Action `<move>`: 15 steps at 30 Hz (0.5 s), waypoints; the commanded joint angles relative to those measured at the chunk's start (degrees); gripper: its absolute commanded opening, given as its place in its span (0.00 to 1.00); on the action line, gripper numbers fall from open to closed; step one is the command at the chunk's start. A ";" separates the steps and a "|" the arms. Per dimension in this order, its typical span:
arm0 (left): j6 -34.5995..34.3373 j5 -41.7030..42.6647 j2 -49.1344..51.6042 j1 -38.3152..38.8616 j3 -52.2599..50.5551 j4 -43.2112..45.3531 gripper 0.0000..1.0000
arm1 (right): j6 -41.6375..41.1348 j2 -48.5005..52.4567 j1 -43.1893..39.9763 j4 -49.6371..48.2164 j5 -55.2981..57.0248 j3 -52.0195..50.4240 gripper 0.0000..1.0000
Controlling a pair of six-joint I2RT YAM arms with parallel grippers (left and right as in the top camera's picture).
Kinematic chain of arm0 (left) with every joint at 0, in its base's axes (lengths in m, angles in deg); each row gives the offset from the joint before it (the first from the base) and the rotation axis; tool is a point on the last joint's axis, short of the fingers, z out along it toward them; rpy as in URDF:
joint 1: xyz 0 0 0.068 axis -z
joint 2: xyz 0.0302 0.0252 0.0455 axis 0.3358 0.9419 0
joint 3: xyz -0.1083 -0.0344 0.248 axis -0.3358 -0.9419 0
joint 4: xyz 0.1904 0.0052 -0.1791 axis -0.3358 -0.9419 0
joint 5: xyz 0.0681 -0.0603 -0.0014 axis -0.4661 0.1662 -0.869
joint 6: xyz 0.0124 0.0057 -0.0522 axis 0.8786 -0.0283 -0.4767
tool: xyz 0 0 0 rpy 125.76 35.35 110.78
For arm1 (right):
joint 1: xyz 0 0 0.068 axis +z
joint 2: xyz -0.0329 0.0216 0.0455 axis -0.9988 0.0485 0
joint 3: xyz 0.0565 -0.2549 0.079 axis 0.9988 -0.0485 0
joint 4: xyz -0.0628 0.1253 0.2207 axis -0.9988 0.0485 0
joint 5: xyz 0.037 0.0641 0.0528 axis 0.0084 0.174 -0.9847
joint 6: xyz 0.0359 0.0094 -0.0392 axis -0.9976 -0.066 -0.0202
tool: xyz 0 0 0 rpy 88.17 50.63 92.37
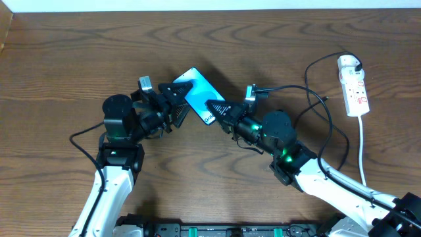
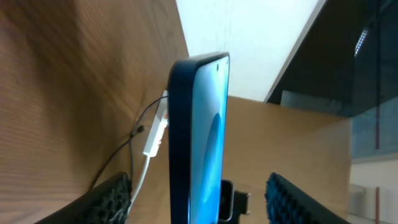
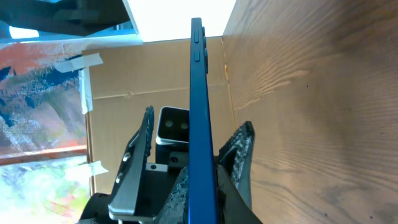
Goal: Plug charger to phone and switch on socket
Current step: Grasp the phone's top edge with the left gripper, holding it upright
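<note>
The phone (image 1: 197, 92) is held off the table between both arms, its light-blue screen tilted up. My right gripper (image 1: 212, 108) is shut on its lower end; in the right wrist view the pads pinch the dark blue edge of the phone (image 3: 200, 112) at my right gripper (image 3: 202, 180). My left gripper (image 1: 183, 100) straddles the phone's left side. In the left wrist view the phone (image 2: 199, 137) stands edge-on between the open fingers (image 2: 112, 199), a gap on each side. The socket (image 1: 354, 87) lies at the far right. The charger (image 1: 314, 92) cable loops left of it; its plug tip lies there too.
The socket's white cord (image 1: 364, 148) runs down toward the table's front edge on the right. Black arm cables lie by the left arm's base (image 1: 122, 155). The wooden table (image 1: 59, 79) stretches left and back. A cardboard wall (image 3: 149, 74) stands behind.
</note>
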 commanded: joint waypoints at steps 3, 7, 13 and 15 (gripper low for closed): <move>-9.07 -2.67 -0.09 0.09 0.31 0.98 0.53 | -1.49 -0.31 1.53 -0.87 2.91 0.44 0.01; -9.70 -2.84 -0.13 0.09 0.31 3.19 0.51 | -4.55 -0.28 2.82 -0.72 6.32 0.44 0.01; -9.75 -2.78 -0.17 0.09 0.31 4.35 0.45 | -7.43 -0.28 3.98 -0.74 7.56 0.44 0.01; -9.09 -2.58 -0.20 0.13 0.31 4.35 0.39 | -7.41 -0.28 4.26 -0.74 7.56 0.44 0.01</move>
